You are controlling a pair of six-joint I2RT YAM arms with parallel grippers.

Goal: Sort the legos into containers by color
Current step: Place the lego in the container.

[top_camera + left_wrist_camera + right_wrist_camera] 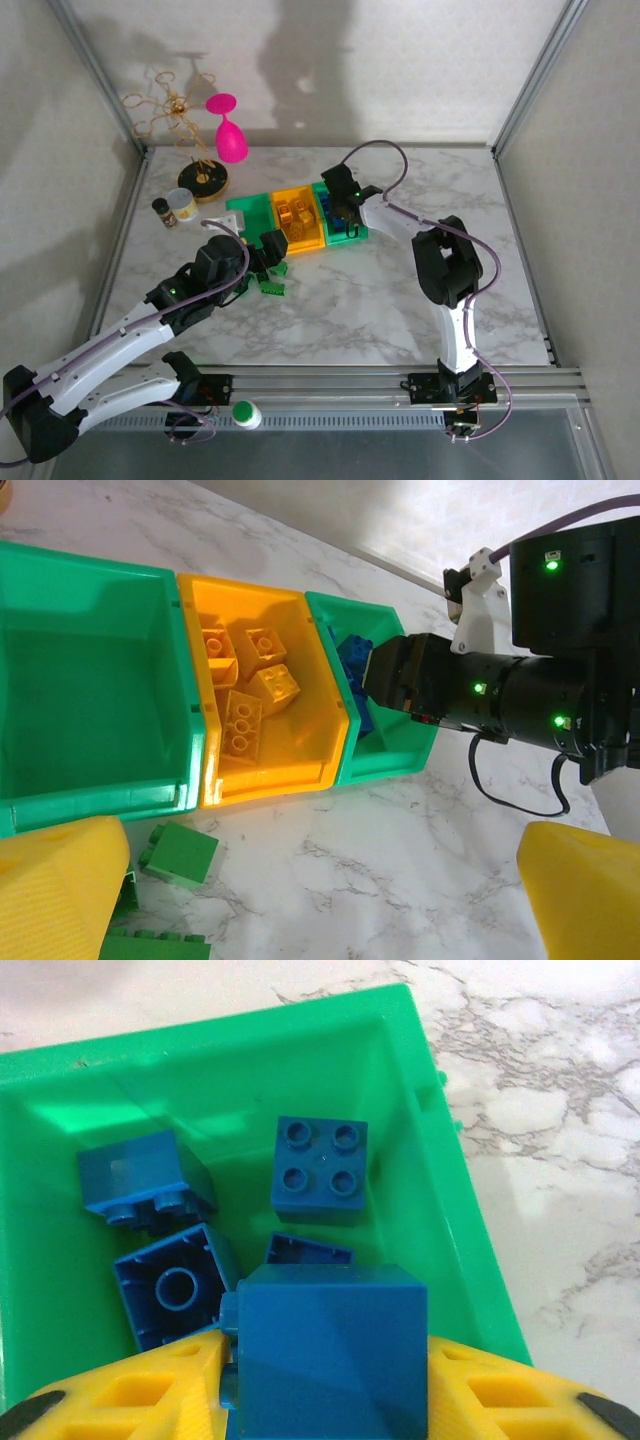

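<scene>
Right gripper [325, 1385] pinches a blue brick [330, 1345] over the right green bin [445, 1170], which has several blue bricks [320, 1168] inside; the yellow bin [270, 780] holds yellow bricks [262, 675]; left gripper [320, 890] is spread wide above green bricks [180, 852] on the table beside the left green bin [90, 690].

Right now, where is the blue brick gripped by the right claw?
In the right wrist view, the blue brick hangs in the right claw over the rightmost green bin, above other blue bricks lying inside.
</scene>
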